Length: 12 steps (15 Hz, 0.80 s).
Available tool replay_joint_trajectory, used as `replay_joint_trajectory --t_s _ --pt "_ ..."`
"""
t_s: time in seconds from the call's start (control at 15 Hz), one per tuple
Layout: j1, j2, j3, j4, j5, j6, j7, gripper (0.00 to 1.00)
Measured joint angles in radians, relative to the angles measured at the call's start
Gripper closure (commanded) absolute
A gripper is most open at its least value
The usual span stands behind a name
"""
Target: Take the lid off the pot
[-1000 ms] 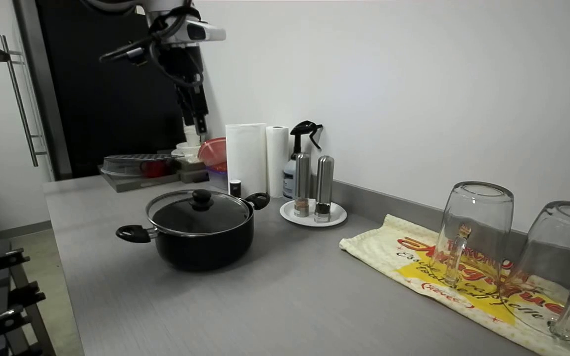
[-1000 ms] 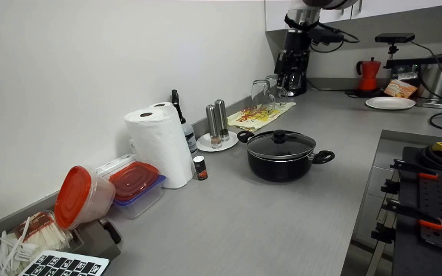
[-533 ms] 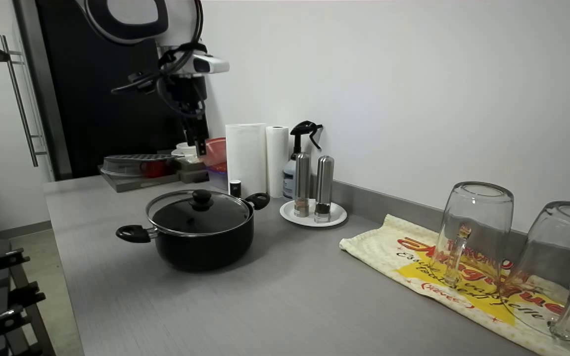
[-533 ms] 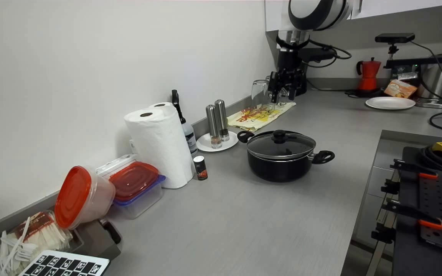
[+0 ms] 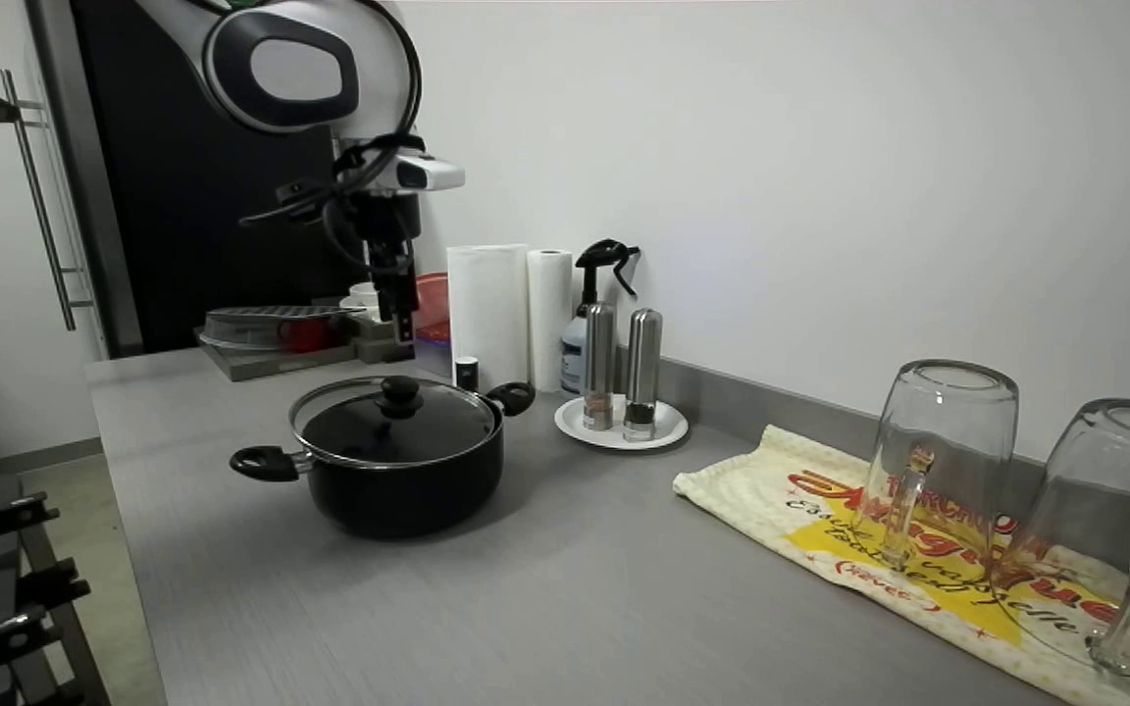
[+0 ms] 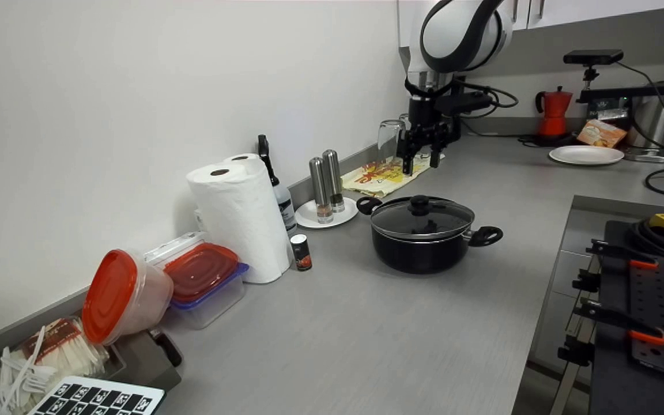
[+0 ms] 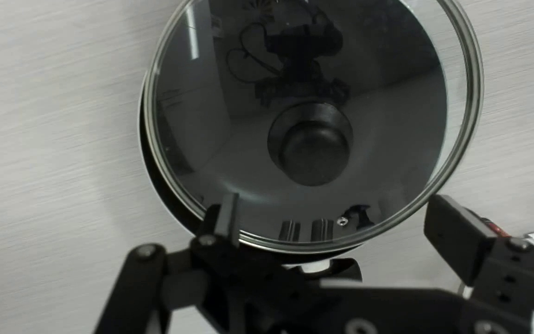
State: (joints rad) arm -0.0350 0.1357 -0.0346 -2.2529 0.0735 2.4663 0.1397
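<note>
The lid (image 5: 447,431) is round dark glass with a metal rim and a black centre knob (image 5: 399,392). It rests on the black two-handled pot (image 5: 408,500); the lid (image 6: 441,222) and pot (image 6: 418,258) show in both exterior views. My gripper (image 6: 422,167) is open and empty, pointing down above the pot; it also shows in an exterior view (image 5: 403,338). In the wrist view the jaws (image 7: 334,199) are wide apart, and the knob (image 7: 315,153) lies ahead of the fingertips, near the middle between them. Nothing touches the lid. One finger hides part of the pot's edge (image 7: 167,197).
Two metal grinders (image 5: 642,378) stand on a small white plate (image 5: 624,443) by the wall, near one pot handle (image 5: 512,397). Paper towel rolls (image 6: 245,225), a spray bottle (image 6: 283,204) and a small dark jar (image 6: 301,253) are nearby. Upturned glasses (image 5: 948,451) stand on a cloth (image 5: 751,471).
My arm and open gripper have come down steadily toward the pot and shifted slightly toward it. The lid and pot have not moved.
</note>
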Motion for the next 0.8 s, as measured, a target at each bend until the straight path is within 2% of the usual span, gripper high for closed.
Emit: replay_joint_trajectory --t_s 0.8 --pt "0.022 0.182 -0.020 0.105 -0.100 0.004 0.139 0.00"
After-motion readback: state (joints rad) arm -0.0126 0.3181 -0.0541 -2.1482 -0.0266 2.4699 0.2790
